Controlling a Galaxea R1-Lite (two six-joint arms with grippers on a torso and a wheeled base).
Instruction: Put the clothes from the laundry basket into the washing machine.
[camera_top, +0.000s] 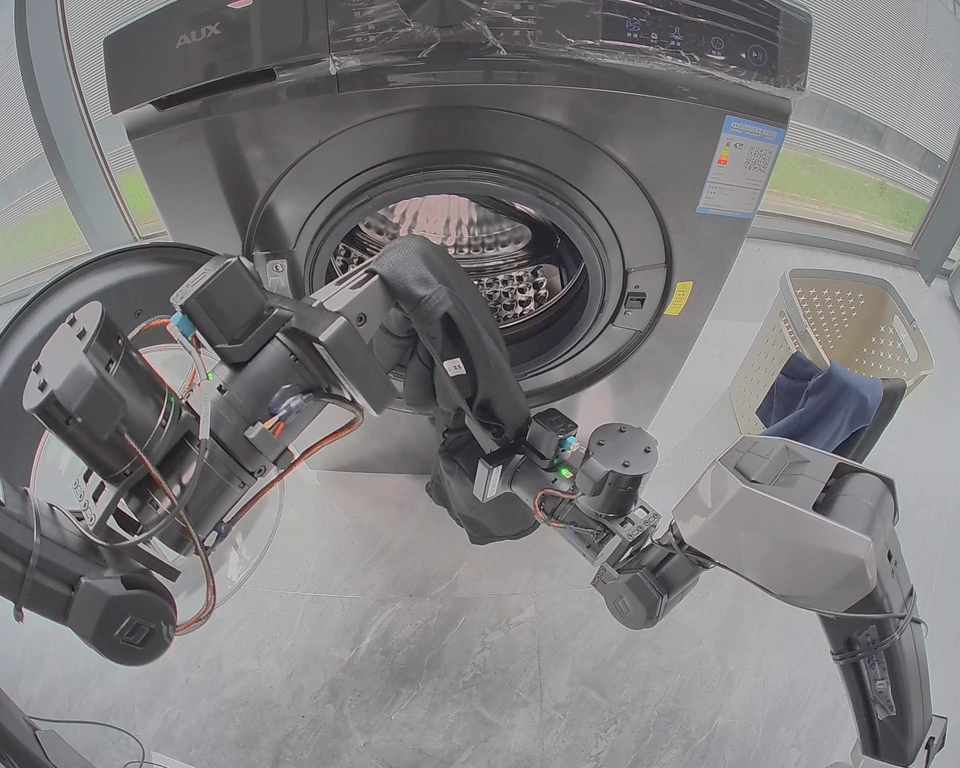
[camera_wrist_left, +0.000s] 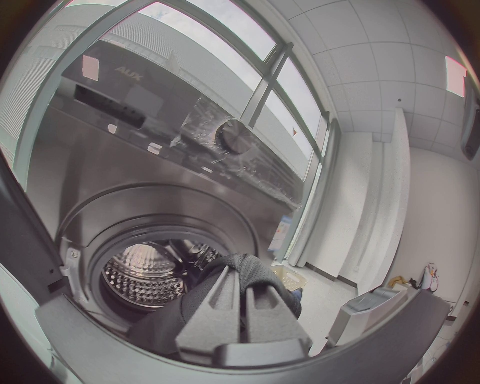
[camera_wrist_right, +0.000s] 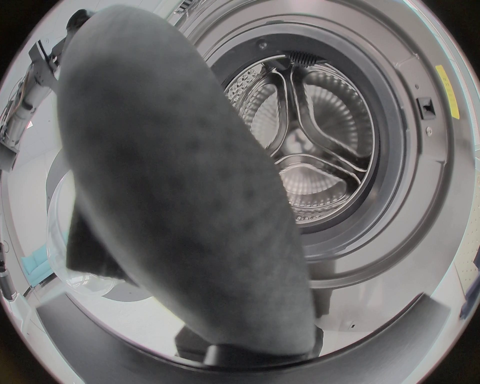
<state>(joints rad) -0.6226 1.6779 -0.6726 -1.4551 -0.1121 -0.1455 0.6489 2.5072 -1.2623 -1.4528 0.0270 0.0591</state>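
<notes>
A black garment (camera_top: 455, 350) hangs in front of the washing machine's open drum (camera_top: 470, 260). My left gripper (camera_top: 378, 292) is shut on its upper end, level with the drum mouth; in the left wrist view the closed fingers (camera_wrist_left: 222, 300) pinch the black cloth (camera_wrist_left: 250, 265). My right gripper (camera_top: 480, 465) sits lower, buried in the garment's hanging part, below the drum opening. In the right wrist view the cloth (camera_wrist_right: 175, 200) drapes over the gripper, with the drum (camera_wrist_right: 315, 150) behind it. The laundry basket (camera_top: 860, 320) stands at the right with a blue garment (camera_top: 820, 405) over its rim.
The machine's round door (camera_top: 110, 290) is swung open to the left, behind my left arm. Grey tiled floor (camera_top: 400, 650) lies open in front of the machine. Windows run behind the machine and beside the basket.
</notes>
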